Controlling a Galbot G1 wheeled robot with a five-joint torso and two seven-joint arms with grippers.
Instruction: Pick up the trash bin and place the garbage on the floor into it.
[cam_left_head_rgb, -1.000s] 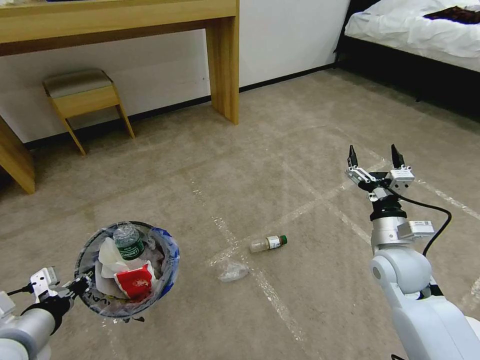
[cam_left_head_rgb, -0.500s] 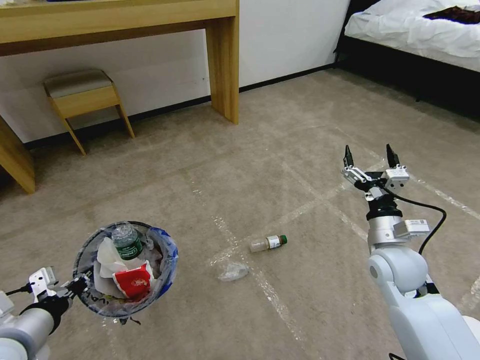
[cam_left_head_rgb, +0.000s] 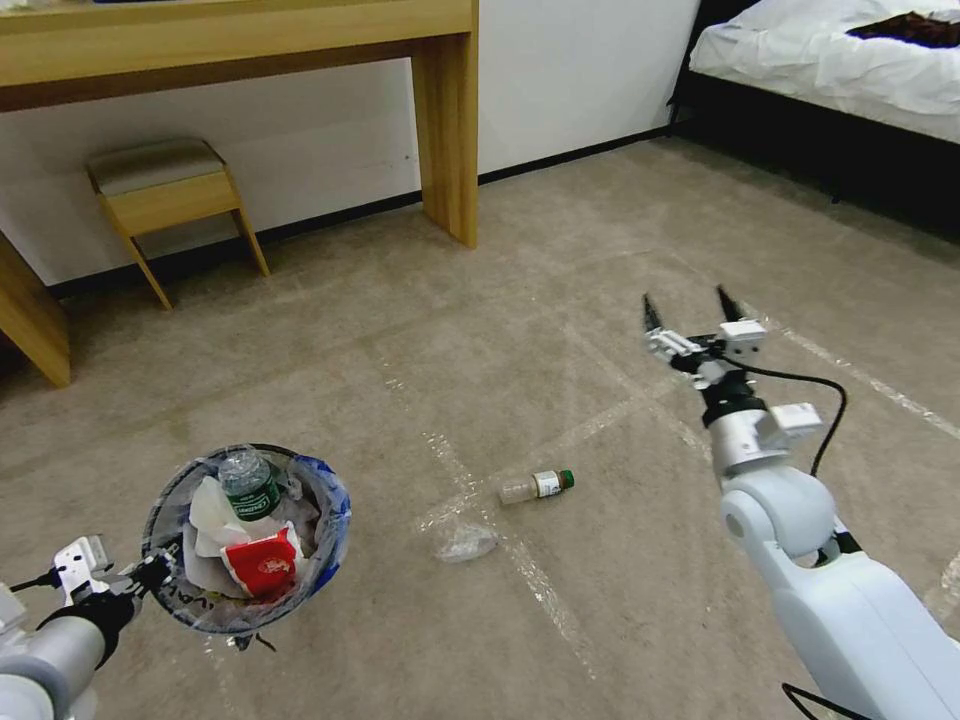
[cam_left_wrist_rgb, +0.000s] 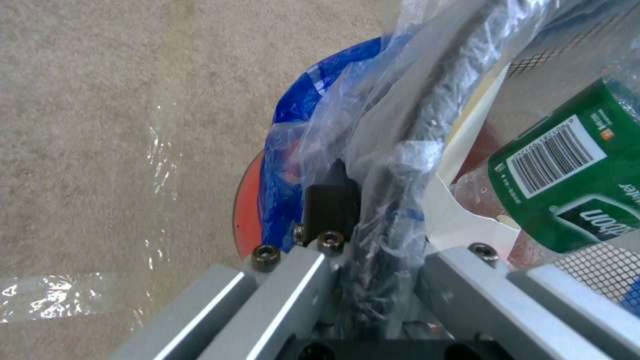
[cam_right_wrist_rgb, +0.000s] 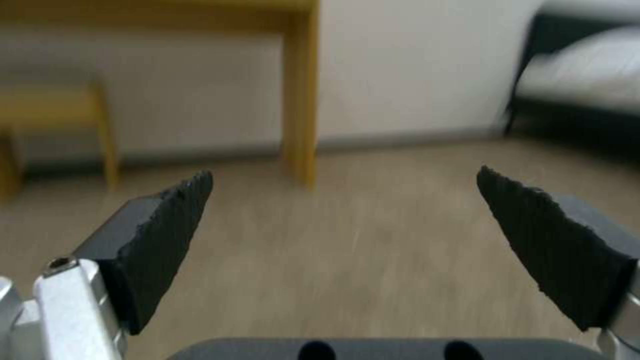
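Note:
The trash bin (cam_left_head_rgb: 320, 545), a small round bucket lined with a clear, blue-printed bag, hangs above the carpet at the lower left. My left gripper (cam_left_head_rgb: 160, 572) is shut on its rim (cam_left_wrist_rgb: 380, 235). Inside lie a green-labelled bottle (cam_left_head_rgb: 248, 485), white paper and a red wrapper (cam_left_head_rgb: 262, 566). On the floor, garbage remains: a small clear bottle with a green cap (cam_left_head_rgb: 537, 486) and a crumpled clear plastic scrap (cam_left_head_rgb: 466, 543). My right gripper (cam_left_head_rgb: 685, 312) is raised over the carpet, beyond and right of the bottle, open and empty, its dark fingertips (cam_right_wrist_rgb: 170, 220) spread wide.
A wooden desk leg (cam_left_head_rgb: 447, 130) and a low stool (cam_left_head_rgb: 165, 190) stand by the far wall. A bed (cam_left_head_rgb: 840, 60) with white covers fills the far right corner. Clear tape strips (cam_left_head_rgb: 540, 585) cross the carpet.
My right gripper has swung left and slightly lower, staying open. The bin in my left gripper has drifted a little down and left.

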